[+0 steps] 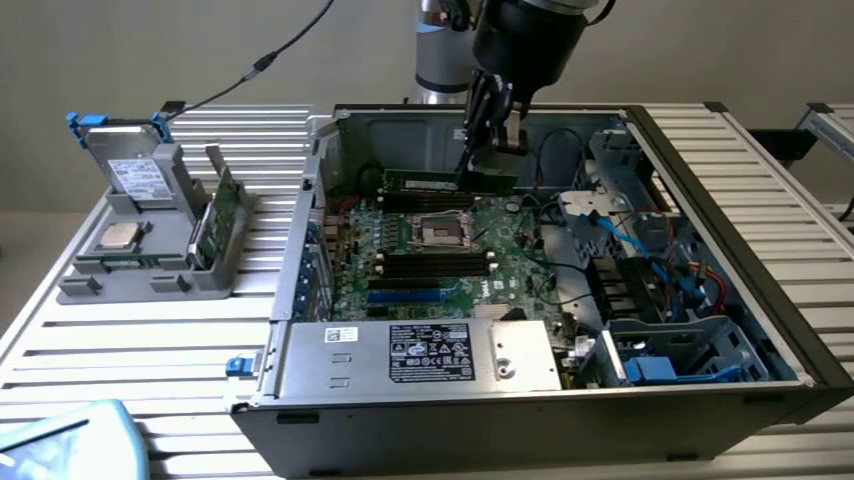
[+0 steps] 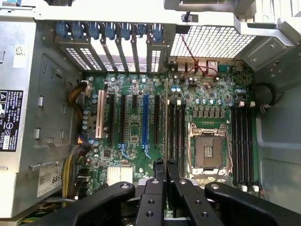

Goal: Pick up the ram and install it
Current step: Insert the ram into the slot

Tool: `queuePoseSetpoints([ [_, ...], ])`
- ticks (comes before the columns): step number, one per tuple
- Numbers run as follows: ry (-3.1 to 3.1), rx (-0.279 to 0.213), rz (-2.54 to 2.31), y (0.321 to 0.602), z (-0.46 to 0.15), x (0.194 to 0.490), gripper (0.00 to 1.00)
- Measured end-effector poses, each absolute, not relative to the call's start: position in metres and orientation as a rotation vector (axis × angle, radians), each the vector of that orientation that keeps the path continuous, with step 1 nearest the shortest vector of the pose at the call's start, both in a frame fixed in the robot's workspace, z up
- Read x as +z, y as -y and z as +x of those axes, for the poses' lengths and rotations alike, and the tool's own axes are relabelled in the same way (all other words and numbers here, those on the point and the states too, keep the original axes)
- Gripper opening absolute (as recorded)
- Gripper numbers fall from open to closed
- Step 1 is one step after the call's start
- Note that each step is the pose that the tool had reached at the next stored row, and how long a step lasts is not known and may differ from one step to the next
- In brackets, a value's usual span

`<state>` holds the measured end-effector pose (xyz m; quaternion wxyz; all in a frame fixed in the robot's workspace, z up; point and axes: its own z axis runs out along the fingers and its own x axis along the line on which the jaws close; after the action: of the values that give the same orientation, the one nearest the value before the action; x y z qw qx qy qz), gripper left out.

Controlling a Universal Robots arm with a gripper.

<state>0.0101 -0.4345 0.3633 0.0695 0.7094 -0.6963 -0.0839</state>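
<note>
Wrist view: your gripper (image 2: 165,165) is closest. Its fingers (image 2: 158,169) are clamped on the ram (image 2: 165,122), seen edge-on over the motherboard (image 2: 136,117), alongside the black slots (image 2: 176,127) by the CPU socket (image 2: 207,148).

Exterior view: the gripper (image 1: 489,160) is inside the open case (image 1: 534,430). It holds the ram (image 1: 427,182) level, above the slots on the socket's near side.
</note>
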Motion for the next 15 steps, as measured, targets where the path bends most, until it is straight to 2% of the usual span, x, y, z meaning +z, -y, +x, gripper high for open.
queuePoseSetpoints([
  [9, 2.096, -0.251, 2.136, 0.434, 0.010, 0.363, 0.13],
  [15, 2.104, -0.236, 2.144, 0.422, 0.010, 0.358, 0.13],
])
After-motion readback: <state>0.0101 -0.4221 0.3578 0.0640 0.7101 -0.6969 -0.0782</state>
